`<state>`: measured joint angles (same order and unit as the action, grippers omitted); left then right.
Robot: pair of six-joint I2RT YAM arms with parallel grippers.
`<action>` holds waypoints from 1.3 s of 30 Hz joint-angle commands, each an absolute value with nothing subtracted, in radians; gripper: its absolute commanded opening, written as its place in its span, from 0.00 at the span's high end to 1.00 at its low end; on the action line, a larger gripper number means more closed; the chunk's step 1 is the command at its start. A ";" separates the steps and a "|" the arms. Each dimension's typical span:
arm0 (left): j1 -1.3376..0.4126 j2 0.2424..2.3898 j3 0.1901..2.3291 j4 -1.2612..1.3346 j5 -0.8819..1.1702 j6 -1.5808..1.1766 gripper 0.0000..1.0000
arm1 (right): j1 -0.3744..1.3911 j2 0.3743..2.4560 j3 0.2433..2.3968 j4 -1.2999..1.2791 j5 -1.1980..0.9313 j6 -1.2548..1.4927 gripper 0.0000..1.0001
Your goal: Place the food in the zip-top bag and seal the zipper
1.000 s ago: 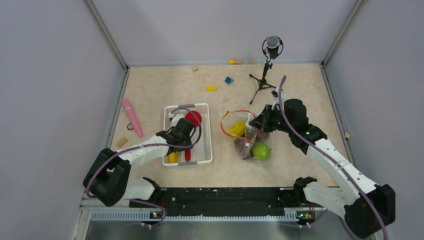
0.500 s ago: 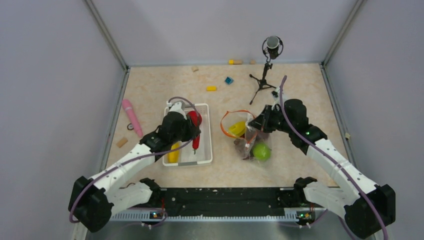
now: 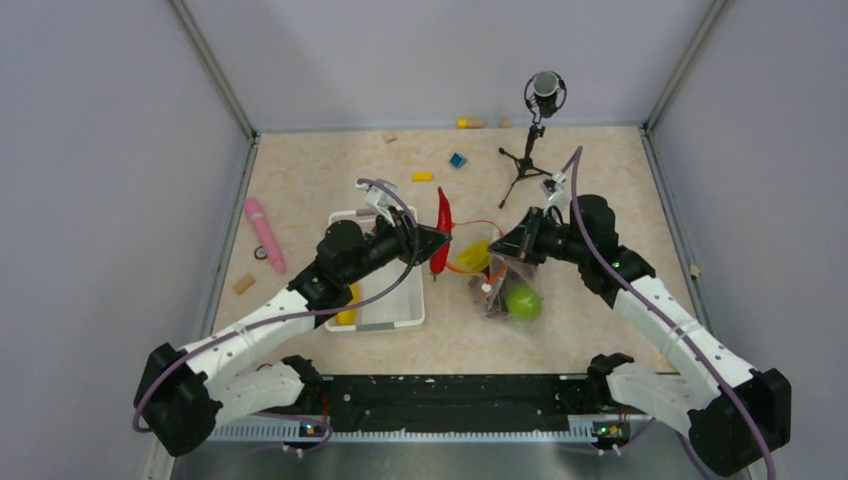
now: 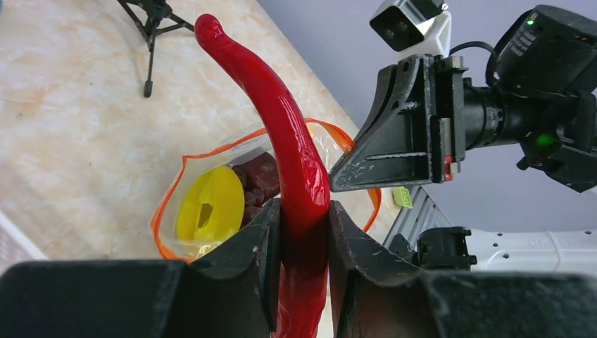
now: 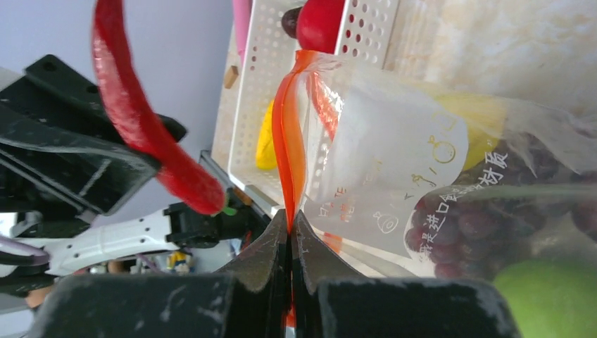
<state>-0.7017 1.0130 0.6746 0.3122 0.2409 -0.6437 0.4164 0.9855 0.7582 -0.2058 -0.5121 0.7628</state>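
Marbled tabletop has a pink stick, mic tripod and white basket around. Left gripper clamps the red chili; right gripper pinches the zipper.

Red chili: lower end hidden inside left pincer, cropped at bottom edge.
Zipper: pinched stretch hidden inside right pincer.
Green fruit: cropped at corner.
Basket: partly covered by left arm.
Bits at far wall: too small to identify.
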 commanded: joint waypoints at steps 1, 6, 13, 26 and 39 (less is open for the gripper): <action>-0.748 1.106 0.734 0.522 0.193 -0.639 1.00 | 0.419 0.977 0.819 -0.105 -0.592 0.890 1.00; -0.805 1.170 0.741 0.640 0.196 -0.578 1.00 | 0.420 0.982 0.820 -0.040 -0.635 0.985 1.00; -0.822 1.160 0.545 0.934 0.228 -0.421 1.00 | 0.419 0.983 0.774 0.060 -0.696 1.060 1.00; -0.822 1.255 0.502 1.249 0.237 -0.453 1.00 | 0.419 0.970 0.705 0.169 -0.752 1.124 1.00; -0.824 1.325 0.550 1.323 0.157 -0.447 1.00 | 0.419 0.964 0.681 0.242 -0.752 1.180 1.00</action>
